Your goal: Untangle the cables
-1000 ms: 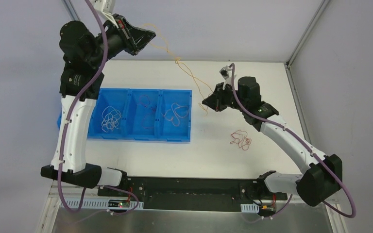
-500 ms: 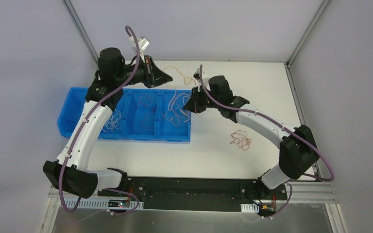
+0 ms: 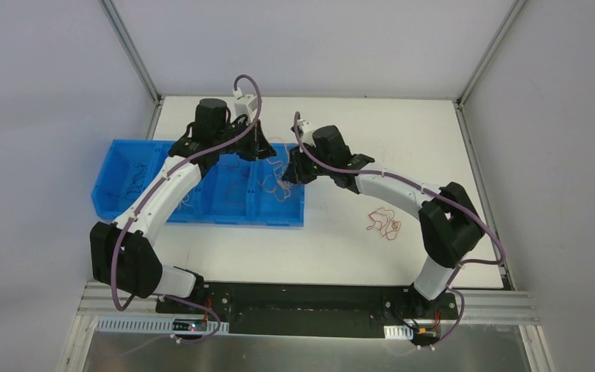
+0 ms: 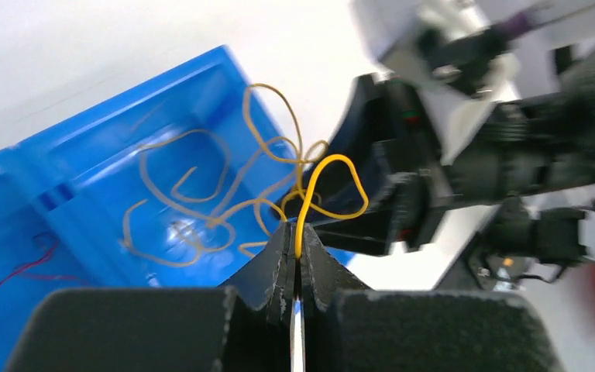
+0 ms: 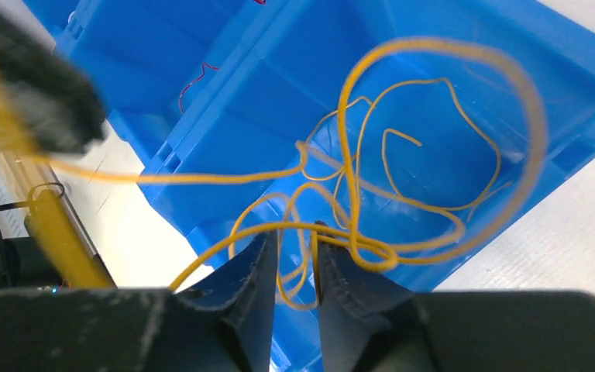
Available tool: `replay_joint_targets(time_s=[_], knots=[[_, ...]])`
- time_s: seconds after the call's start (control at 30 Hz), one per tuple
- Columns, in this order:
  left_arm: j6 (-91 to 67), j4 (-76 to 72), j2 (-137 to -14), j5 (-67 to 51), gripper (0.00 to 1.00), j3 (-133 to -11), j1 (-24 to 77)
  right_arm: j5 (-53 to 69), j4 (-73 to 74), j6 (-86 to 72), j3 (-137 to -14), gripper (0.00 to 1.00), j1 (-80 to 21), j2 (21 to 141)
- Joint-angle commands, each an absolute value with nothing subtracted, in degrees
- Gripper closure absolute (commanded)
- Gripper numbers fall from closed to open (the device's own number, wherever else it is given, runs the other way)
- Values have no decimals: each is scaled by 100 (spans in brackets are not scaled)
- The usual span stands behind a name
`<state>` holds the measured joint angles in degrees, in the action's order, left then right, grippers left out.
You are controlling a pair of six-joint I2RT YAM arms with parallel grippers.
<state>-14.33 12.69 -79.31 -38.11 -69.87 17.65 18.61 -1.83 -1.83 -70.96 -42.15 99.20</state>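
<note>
**Left claw pinches the yellow cable over the blue bin**

The yellow cable (image 4: 300,225) rises from the tightly closed jaws of the left gripper (image 4: 295,234) at the lower centre of the left wrist view. It curls into a loop and joins a tangle of orange-yellow loops lying in one compartment of the blue bin (image 4: 85,178). At that view's lower left, a red cable (image 4: 15,271) lies in the next compartment.

In the right wrist view the tangle fills the middle of the frame. Strands cross the narrow gap between the fingers of the right gripper (image 5: 294,236), whose jaws stand slightly apart.

From above, both grippers meet over the bin's rightmost compartment, upper centre. A reddish cable bundle (image 3: 385,224) lies alone on the white table (image 3: 403,132), right of centre.
</note>
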Motion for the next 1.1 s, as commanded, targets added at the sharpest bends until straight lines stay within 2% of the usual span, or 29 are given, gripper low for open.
replay_joint_targets(time_s=[0.0,0.17,0.33,0.5,0.63,0.73,0.8,0.9,0.97,1.07], knots=[[-739,1318,-7770,-2374,100,-6983,1778,1815,-282,-42,-7356,70,-4202,9825],[-447,1711,-7938,-1742,100,-7175,1740,1885,-184,84,-7177,55,-4211,9647],[-452,1953,-8228,-2411,100,-7359,1776,1910,246,262,-7165,41,-4192,9250],[-508,2116,-8567,-2667,100,-7551,2046,2082,1356,426,-7297,26,-3850,8627],[-499,2483,-8945,-2558,99,-7818,2273,2196,2426,833,-7086,14,-3107,8100],[-299,3170,-9327,-2491,62,-8339,2286,2450,3430,1562,-6884,12,-2450,7856],[-195,3577,-9439,-2330,45,-8690,2249,2417,4063,1919,-6719,11,-2056,7705],[-201,3723,-9347,-2449,29,-8913,2058,2335,4782,2344,-6482,11,-1497,7556],[-175,3727,-9217,-2748,15,-9038,1963,2207,5136,2590,-6310,13,-1248,7526],[-59,3727,-9028,-2976,6,-9239,1941,1749,5237,2819,-6032,16,-1105,7552]])
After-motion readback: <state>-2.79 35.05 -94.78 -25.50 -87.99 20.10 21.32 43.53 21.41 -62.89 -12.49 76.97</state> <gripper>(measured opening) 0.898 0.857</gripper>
